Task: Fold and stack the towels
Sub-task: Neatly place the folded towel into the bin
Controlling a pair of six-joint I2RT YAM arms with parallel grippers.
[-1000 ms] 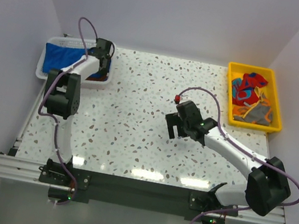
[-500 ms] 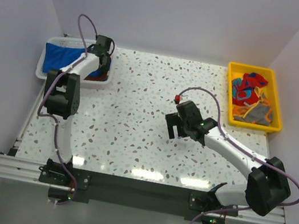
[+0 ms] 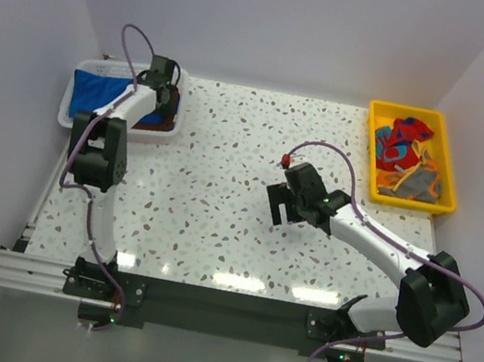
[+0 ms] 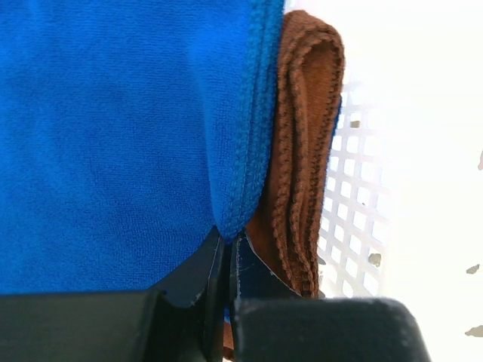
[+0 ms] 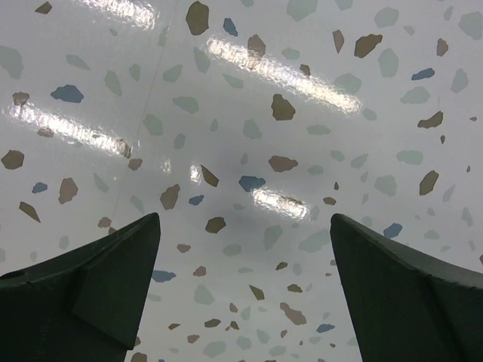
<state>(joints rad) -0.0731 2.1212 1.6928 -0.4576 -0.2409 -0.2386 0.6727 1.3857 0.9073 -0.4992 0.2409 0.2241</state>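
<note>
The left claw [image 4: 224, 245] has just snapped together on the hem of the blue towel [image 4: 113, 136] — a pinch, likely to straighten the stack. In the white basket [image 4: 355, 204] it lies flat over a folded brown towel [image 4: 302, 151] — the right claw [image 5: 243, 226] hangs apart above the table [image 5: 249, 113].

One high overview, two wrist close-ups

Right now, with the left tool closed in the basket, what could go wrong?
1. The left tool pinches only the hem of the blue towel; it may slip out when lifted.
2. The folded brown towel lies right against that hem, so it could be dragged along or catch on the basket wall.
</note>
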